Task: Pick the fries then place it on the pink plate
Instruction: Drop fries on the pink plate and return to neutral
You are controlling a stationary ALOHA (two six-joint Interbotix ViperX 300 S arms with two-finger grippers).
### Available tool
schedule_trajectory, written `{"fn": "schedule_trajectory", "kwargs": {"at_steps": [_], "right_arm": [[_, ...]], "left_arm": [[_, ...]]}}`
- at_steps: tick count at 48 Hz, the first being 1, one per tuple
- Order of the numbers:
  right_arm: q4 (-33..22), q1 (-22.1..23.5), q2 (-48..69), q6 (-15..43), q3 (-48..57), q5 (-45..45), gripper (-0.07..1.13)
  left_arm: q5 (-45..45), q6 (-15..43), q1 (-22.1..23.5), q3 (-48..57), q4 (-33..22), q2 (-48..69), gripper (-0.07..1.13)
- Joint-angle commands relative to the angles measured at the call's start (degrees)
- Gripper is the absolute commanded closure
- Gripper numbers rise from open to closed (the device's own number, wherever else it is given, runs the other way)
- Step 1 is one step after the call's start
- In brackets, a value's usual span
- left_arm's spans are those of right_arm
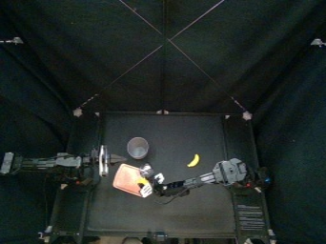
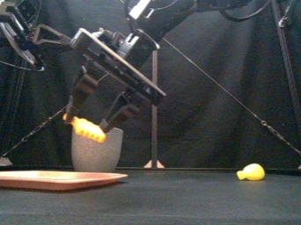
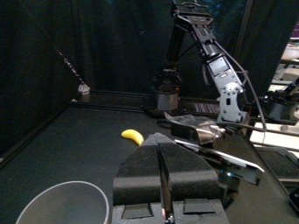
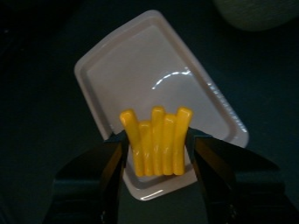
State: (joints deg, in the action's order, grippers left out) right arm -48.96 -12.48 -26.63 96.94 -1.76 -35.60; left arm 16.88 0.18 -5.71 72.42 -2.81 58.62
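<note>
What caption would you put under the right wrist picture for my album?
The right gripper holds the yellow fries over the pink tray, with the grey cup beyond.

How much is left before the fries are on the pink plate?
Picked up already: the right fingers are shut on the fries, up in the air. Right now they hang over the plate, not touching it. Left to do: lower them and let go.

The top camera looked steeply down over the whole table (image 1: 204,133); the front camera sat level at its front edge. Both showed the pink tray (image 1: 124,176).
</note>
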Motion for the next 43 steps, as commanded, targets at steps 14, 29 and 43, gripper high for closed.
{"fn": "schedule_trajectory", "kwargs": {"at_steps": [14, 29, 43], "right_arm": [[-3.4, 0.4, -0.4, 0.2, -4.5, -5.1, 0.11], [-3.4, 0.0, 4.7, 1.0, 0.9, -8.4, 0.11], [-12.1, -2.2, 16.9, 1.1, 11.4, -2.2, 0.11]], "left_arm": [[0.5, 0.2, -1.0, -0.8, 0.0, -0.2, 1.01], [0.5, 0.2, -1.8, -0.8, 0.1, -0.2, 1.01], [0.5, 0.1, -2.1, -1.0, 0.1, -0.2, 1.01]]}}
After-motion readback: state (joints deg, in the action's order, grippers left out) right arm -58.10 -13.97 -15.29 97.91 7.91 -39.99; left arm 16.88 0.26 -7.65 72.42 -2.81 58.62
